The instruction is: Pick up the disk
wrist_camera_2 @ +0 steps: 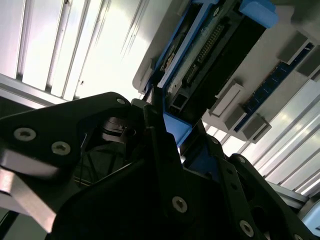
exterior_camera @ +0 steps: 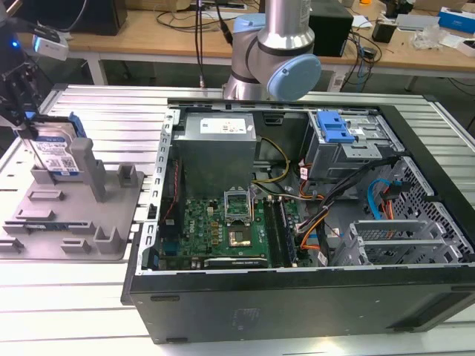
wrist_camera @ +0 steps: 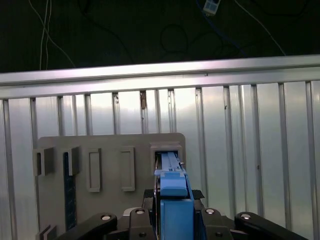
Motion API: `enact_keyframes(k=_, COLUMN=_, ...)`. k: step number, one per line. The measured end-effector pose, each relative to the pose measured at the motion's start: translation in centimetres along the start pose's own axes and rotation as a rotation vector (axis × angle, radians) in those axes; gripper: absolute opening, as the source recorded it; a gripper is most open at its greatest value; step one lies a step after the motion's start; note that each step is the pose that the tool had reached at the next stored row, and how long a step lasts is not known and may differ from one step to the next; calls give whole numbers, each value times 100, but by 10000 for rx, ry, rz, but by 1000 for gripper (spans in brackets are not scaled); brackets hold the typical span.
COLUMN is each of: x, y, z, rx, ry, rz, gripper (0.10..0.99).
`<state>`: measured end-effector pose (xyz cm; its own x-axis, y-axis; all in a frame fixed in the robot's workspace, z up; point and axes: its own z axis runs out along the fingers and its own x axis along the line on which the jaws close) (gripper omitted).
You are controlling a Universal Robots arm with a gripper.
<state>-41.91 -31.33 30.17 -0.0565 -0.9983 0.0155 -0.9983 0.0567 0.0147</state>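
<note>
The disk stood on edge at the far end of the grey fixture plate, on the exterior view's left, label facing the camera and blue rail down its right edge. It sat in or just above its slot; we couldn't tell whether the lower edge had cleared it.

The gripper was at the top of the drive. In the first wrist view its fingers sat closed against both sides of the blue rail, so we judged it clamped on the disk. The second wrist view showed the same: fingers tight on the blue edge, connector end of the disk pointing up towards the camera.

Risks as we saw them:
- The grip was on the plastic rail, near one end. The drive could pivot or slip if the rail flexed.
- Any tilt while the lower edge was in the slot could bind it against the slot walls.
- The tall upright post stood just beside the drive, so a sideways move could clip it.

Room: open straight above the plate. The ribbed aluminium table was bare around the fixture. The open computer case sat well apart on the exterior view's right, its near wall the first edge in that direction.
</note>
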Motion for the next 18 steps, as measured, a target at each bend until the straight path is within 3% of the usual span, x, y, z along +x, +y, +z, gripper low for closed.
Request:
enact_keyframes(k=7, x=3, y=2, z=-173, rx=3, ry=0, rz=-77, gripper=369)
enact_keyframes(k=10, x=5, y=4, z=-307, rx=3, ry=1, rz=-86, gripper=369)
enact_keyframes(k=11, x=6, y=6, z=-410, rx=3, ry=1, rz=-89, gripper=369)
enact_keyframes(k=13, x=8, y=7, z=-504, rx=3, ry=1, rz=-91, gripper=369)
enact_keyframes(k=18, x=14, y=14, z=-935, rx=3, ry=1, rz=-92, gripper=369)
